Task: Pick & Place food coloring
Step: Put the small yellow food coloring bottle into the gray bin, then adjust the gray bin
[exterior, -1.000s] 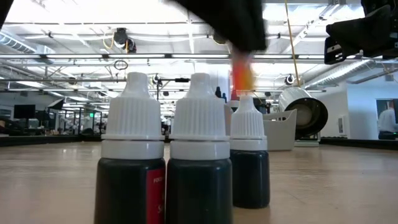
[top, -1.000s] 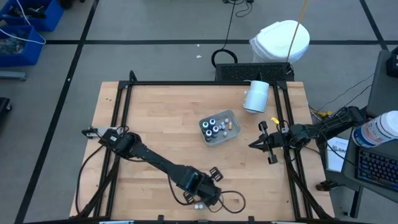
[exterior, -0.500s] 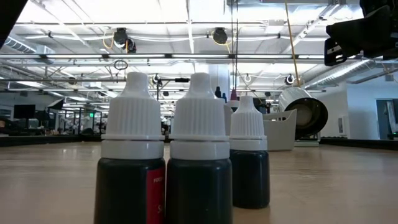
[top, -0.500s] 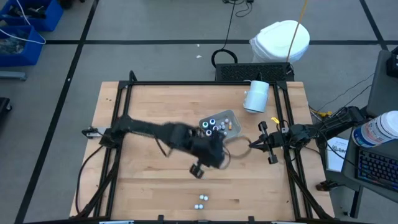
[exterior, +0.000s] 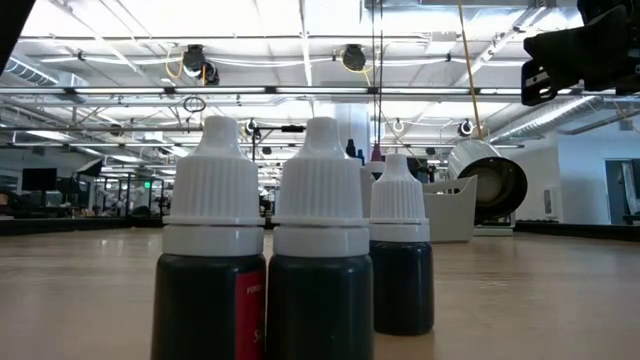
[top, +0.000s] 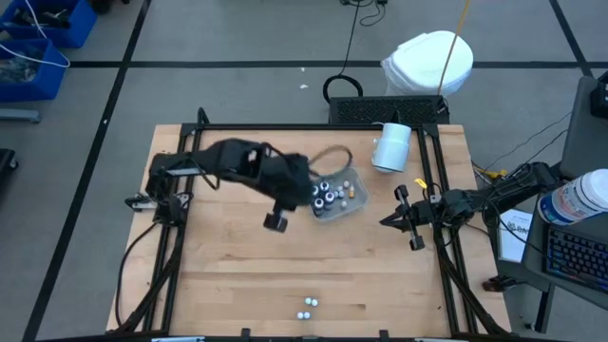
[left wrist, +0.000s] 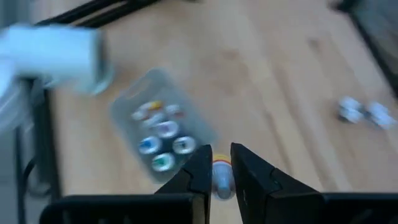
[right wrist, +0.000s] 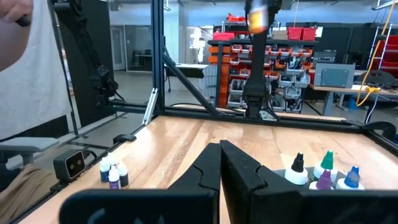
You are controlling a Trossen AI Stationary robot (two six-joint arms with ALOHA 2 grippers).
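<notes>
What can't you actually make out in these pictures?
- Label wording on the three bottles near the low camera: mostly turned away from view.
- How many bottles sit in the grey tray: the left arm hides part of it from above, and the left wrist view is blurred.
- The small yellow-topped bottle in the left gripper: mostly hidden between the fingers.

high view straight down over the whole table (top: 237,256), low view level at tabletop, very close behind three bottles (exterior: 300,250), left wrist view looking down on the tray (left wrist: 155,124), right wrist view level across the table, same tray in all four
</notes>
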